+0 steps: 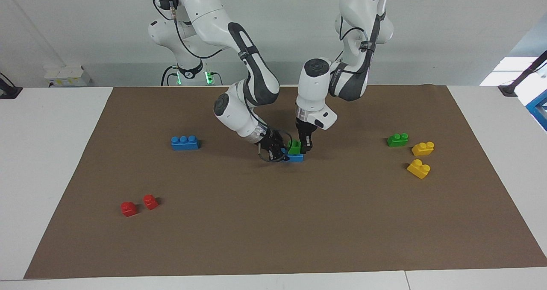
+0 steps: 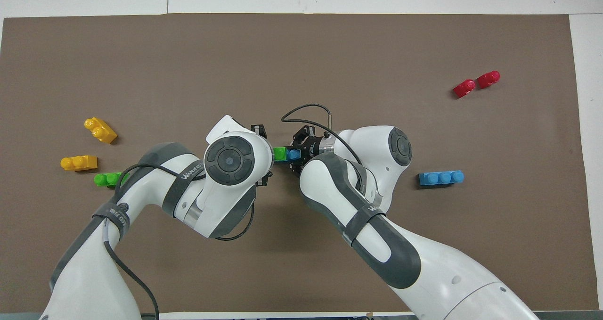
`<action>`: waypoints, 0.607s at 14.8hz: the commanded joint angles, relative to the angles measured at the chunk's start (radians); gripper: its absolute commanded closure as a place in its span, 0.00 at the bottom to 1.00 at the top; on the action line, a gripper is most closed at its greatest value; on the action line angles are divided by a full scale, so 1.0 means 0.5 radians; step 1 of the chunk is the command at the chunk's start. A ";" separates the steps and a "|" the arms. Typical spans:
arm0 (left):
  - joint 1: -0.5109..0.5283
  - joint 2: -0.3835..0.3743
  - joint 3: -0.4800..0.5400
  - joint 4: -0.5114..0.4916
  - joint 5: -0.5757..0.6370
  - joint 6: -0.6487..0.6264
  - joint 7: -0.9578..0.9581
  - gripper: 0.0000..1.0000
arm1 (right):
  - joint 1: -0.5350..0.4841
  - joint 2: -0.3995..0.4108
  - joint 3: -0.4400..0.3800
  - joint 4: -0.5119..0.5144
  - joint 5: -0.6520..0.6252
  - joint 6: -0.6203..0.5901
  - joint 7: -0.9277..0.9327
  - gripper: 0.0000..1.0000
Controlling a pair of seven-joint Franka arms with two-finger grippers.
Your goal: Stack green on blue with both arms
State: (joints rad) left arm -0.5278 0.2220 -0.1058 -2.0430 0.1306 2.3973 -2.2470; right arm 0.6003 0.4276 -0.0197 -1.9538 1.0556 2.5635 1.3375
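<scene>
A green brick [image 1: 294, 147] sits on a blue brick [image 1: 295, 157] at the middle of the brown mat. In the overhead view the green brick [image 2: 280, 154] and one blue stud [image 2: 294, 154] show between the two hands. My left gripper [image 1: 305, 147] comes down from above and is shut on the green brick's end toward the left arm. My right gripper [image 1: 277, 151] comes in low from the right arm's end and is shut on the blue brick. My left wrist hides the left gripper's fingers in the overhead view.
A second blue brick [image 1: 184, 142] lies toward the right arm's end. A second green brick [image 1: 397, 139] and two yellow bricks [image 1: 422, 148] [image 1: 419, 168] lie toward the left arm's end. Two red bricks [image 1: 128, 208] [image 1: 150, 201] lie farther from the robots.
</scene>
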 commanded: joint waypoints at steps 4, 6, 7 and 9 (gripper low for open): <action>-0.036 0.108 0.034 0.036 0.101 0.050 -0.074 1.00 | 0.017 0.022 -0.004 -0.010 0.076 0.061 -0.067 1.00; -0.036 0.108 0.034 0.039 0.101 0.038 -0.068 0.48 | 0.017 0.022 -0.004 -0.013 0.076 0.061 -0.064 1.00; -0.036 0.105 0.034 0.042 0.101 0.025 -0.065 0.00 | 0.014 0.022 -0.004 -0.013 0.076 0.061 -0.061 1.00; -0.036 0.081 0.034 0.042 0.101 0.013 -0.062 0.00 | 0.014 0.022 -0.004 -0.010 0.076 0.061 -0.055 1.00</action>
State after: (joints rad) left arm -0.5316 0.2509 -0.1028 -2.0361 0.1556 2.4011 -2.2581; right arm 0.6005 0.4279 -0.0198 -1.9537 1.0563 2.5668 1.3375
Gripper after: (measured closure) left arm 0.388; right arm 0.652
